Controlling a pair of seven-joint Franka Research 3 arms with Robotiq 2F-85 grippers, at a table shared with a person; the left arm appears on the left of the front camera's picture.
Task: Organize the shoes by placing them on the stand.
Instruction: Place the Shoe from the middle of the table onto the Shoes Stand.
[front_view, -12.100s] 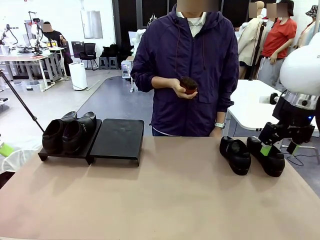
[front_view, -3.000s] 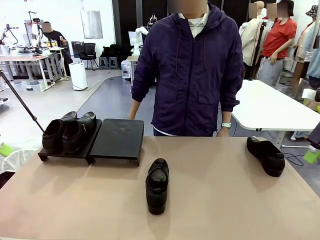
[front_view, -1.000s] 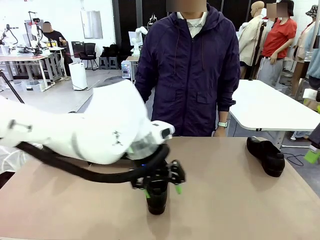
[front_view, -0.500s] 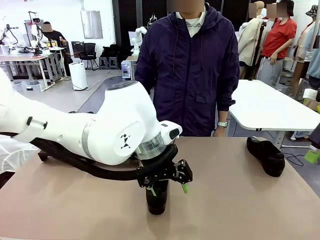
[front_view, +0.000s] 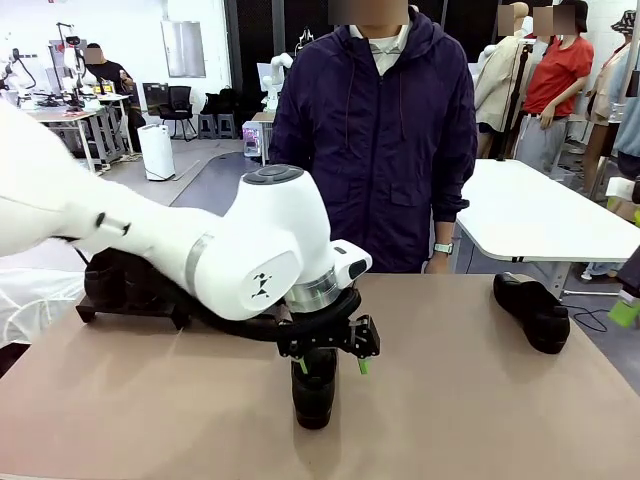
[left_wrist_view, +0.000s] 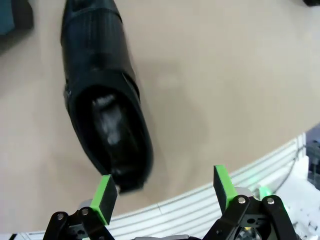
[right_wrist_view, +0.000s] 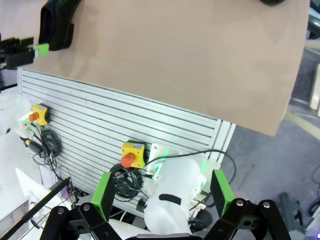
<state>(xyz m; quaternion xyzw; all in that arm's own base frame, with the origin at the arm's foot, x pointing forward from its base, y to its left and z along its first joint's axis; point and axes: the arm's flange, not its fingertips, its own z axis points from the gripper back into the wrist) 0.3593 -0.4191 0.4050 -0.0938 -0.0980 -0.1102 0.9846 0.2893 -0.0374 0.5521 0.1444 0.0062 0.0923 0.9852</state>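
Note:
One black shoe (front_view: 313, 397) lies in the middle of the table, heel toward me. My left gripper (front_view: 331, 366) hangs open just above it, green pads on either side. From the left wrist, the shoe (left_wrist_view: 102, 100) runs up and left, its heel beside the left pad (left_wrist_view: 104, 193), and the left gripper (left_wrist_view: 164, 187) holds nothing. A second shoe (front_view: 532, 311) lies at the table's right end. The stand (front_view: 100, 312) sits far left, mostly hidden by my left arm, with dark shoes (front_view: 108, 280) on it. The right gripper (right_wrist_view: 162, 194) is open and empty, off the table's near edge.
A person in a dark purple jacket (front_view: 375, 130) stands at the far side, hands down by the table edge. The right wrist view looks down on the table's near edge (right_wrist_view: 165, 102), a ribbed metal panel and a yellow box with a red button (right_wrist_view: 132, 153).
My left arm has swung further right and its elbow has risen. The left gripper has stayed open, moving a long way across and down to hang over the middle shoe. One shoe has moved from the table's right end to the middle.

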